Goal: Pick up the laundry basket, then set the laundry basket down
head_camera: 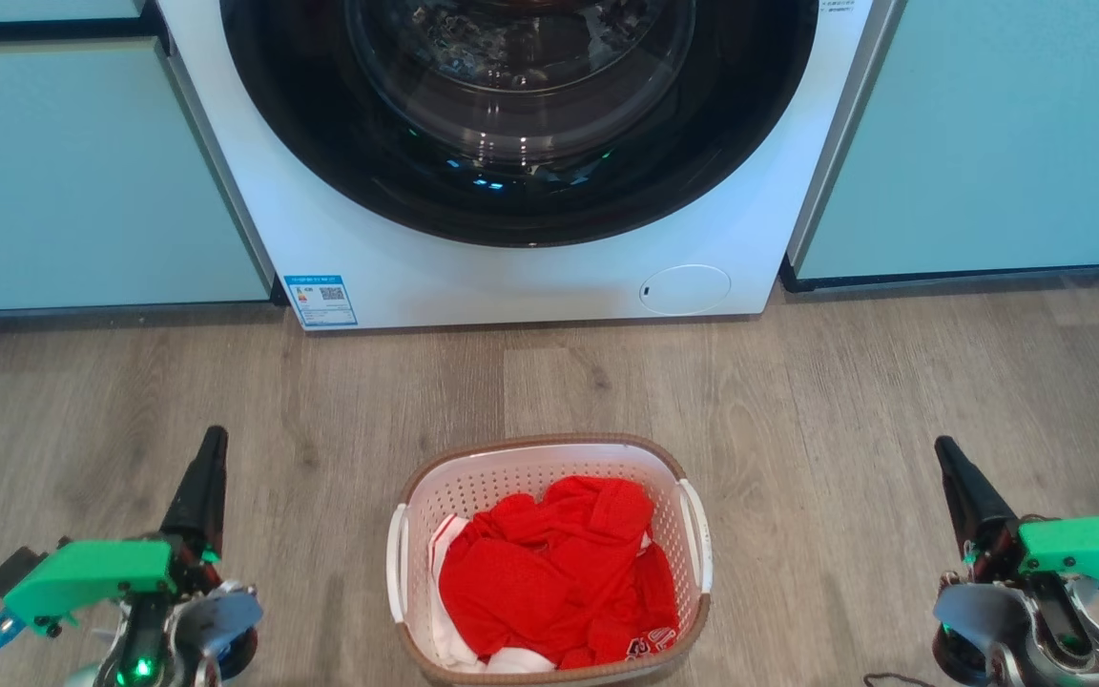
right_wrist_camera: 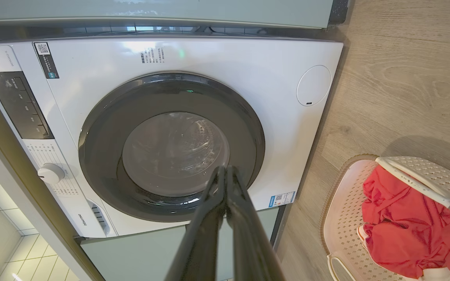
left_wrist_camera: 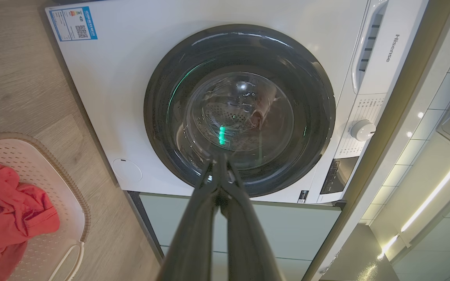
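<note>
A white front-loading washing machine (head_camera: 530, 277) stands at the far side, its dark round door (head_camera: 521, 114) closed. A blue label (head_camera: 321, 301) sits at its lower left, a round cover (head_camera: 685, 289) lower right. Pale green cabinets (head_camera: 82, 172) flank it on the wood-look floor (head_camera: 798, 401).

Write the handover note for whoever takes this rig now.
Left gripper: shut, empty, left of the laundry basket, apart from it.
Right gripper: shut, empty, right of it, apart.
Basket: on the floor before the washing machine, red clothes inside.
Done: nothing visible; basket unheld.
Left, likely: grip the side handles, lift, set down.
</note>
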### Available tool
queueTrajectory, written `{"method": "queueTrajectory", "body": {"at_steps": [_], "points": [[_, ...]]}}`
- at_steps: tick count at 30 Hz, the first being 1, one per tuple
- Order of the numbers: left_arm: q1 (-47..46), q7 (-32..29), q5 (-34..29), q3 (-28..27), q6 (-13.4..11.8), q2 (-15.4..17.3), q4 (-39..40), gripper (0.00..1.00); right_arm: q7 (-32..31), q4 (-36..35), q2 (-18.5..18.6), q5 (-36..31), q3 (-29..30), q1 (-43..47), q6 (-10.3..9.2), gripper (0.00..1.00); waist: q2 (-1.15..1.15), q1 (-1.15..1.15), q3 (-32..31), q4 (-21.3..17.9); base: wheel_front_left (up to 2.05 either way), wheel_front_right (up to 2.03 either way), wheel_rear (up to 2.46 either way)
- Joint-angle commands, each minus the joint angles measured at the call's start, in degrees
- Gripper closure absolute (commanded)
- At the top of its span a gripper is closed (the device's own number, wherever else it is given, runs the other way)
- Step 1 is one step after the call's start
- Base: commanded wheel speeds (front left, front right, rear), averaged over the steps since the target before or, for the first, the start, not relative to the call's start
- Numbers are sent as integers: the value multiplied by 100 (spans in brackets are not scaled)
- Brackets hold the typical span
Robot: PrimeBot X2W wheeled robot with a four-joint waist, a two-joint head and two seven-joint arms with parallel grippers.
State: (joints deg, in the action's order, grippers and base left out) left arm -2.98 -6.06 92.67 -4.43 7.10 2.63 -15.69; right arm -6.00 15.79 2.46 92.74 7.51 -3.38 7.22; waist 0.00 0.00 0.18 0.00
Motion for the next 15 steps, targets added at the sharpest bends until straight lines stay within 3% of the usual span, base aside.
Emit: {"method": "queueTrajectory", "body": {"at_steps": [1, 8, 9, 15], "points": [[-321, -47, -54, -214, 39, 26, 166, 100, -52, -177, 43, -62, -94, -281, 26, 100, 0, 0, 0, 0, 0, 0, 0], [-321, -47, -55, -214, 39, 26, 166, 100, -52, -177, 43, -62, -94, -281, 26, 100, 0, 0, 0, 0, 0, 0, 0], [-1, 2, -2, 1, -1, 0, -2, 0, -3, 1, 0, -2, 1, -1, 0, 0, 0, 0, 0, 0, 0, 0, 0], [200, 62, -25, 28, -5, -24, -312, 0, 60, 290, -40, -49, -41, 157, 1, 0, 0, 0, 0, -3, 0, 0, 0]]}}
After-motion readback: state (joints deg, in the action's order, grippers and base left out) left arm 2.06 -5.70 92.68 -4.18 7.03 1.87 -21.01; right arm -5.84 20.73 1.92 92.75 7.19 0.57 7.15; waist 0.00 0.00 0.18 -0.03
